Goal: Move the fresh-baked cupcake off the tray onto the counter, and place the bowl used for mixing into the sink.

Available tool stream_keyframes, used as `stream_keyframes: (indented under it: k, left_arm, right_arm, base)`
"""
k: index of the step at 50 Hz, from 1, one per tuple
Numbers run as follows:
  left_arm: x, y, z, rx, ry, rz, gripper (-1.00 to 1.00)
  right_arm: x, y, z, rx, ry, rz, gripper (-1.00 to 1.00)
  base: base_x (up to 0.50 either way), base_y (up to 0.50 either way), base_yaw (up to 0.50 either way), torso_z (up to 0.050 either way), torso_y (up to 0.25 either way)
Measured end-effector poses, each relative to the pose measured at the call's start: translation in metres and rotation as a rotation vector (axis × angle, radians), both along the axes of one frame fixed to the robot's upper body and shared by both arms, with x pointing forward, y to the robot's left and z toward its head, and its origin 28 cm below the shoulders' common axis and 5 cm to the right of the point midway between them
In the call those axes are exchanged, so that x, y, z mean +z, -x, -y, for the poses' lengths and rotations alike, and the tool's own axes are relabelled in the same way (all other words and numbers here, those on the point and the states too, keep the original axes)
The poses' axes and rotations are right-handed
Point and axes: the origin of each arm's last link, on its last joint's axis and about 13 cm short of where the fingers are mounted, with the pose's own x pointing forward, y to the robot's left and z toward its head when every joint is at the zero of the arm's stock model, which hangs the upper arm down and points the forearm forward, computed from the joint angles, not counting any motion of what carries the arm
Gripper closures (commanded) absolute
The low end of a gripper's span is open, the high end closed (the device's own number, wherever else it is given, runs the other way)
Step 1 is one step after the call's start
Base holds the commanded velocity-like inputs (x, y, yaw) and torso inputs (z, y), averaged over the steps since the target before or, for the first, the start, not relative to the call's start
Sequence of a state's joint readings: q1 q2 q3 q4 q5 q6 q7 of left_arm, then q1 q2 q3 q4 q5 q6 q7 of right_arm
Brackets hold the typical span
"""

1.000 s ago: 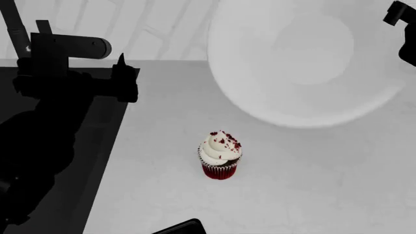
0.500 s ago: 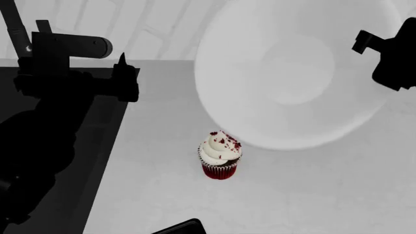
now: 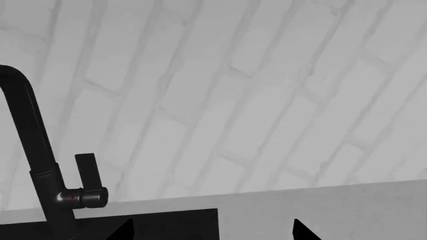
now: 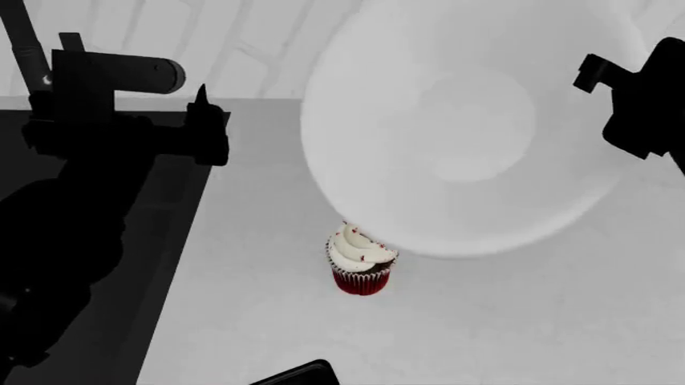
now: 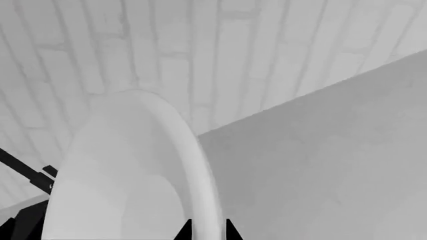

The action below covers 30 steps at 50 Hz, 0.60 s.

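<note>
The cupcake (image 4: 362,269) stands upright on the counter (image 4: 503,321), clear of the tray (image 4: 303,374), whose black corner shows at the lower edge. The big white bowl (image 4: 466,124) hangs tilted in the air above the counter and hides the tip of the frosting. My right gripper (image 5: 207,231) is shut on the bowl's (image 5: 120,175) rim, seen in the head view as a dark shape (image 4: 631,100) at the bowl's right side. My left gripper (image 3: 213,232) is open and empty over the right edge of the black sink (image 3: 167,225); both tips point at the wall.
The dark faucet (image 3: 33,150) with its side lever (image 3: 85,170) rises behind the sink (image 4: 160,241). My left arm (image 4: 64,224) covers much of the basin. A light brick wall (image 3: 267,100) backs the counter (image 3: 347,205).
The right gripper has carried the bowl leftward toward the sink; the bowl now overlaps the cupcake's top in the head view. The left arm and the cupcake have not moved.
</note>
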<state>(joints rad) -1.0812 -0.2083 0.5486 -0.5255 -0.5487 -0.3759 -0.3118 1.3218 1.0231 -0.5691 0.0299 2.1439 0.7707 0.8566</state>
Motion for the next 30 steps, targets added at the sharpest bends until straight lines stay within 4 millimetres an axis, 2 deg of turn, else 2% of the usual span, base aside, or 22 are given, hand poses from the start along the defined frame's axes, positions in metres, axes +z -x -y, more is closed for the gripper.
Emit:
stream_keyframes:
  k: [20,30]
  left_arm:
    - [0.002,0.001,0.000,0.003,-0.001,0.005,-1.00]
    - [0.007,0.001,-0.005,0.030,0.000,0.023,-1.00]
  right_arm:
    - [0.027,0.027,-0.001,0.073,-0.204,-0.077,1.00]
    - [0.027,0.043,-0.002,0.097,-0.274,-0.141,1.00]
  base:
    - [0.00,0.00,0.00,0.000,0.001]
    - [0.00,0.00,0.00,0.000,0.000]
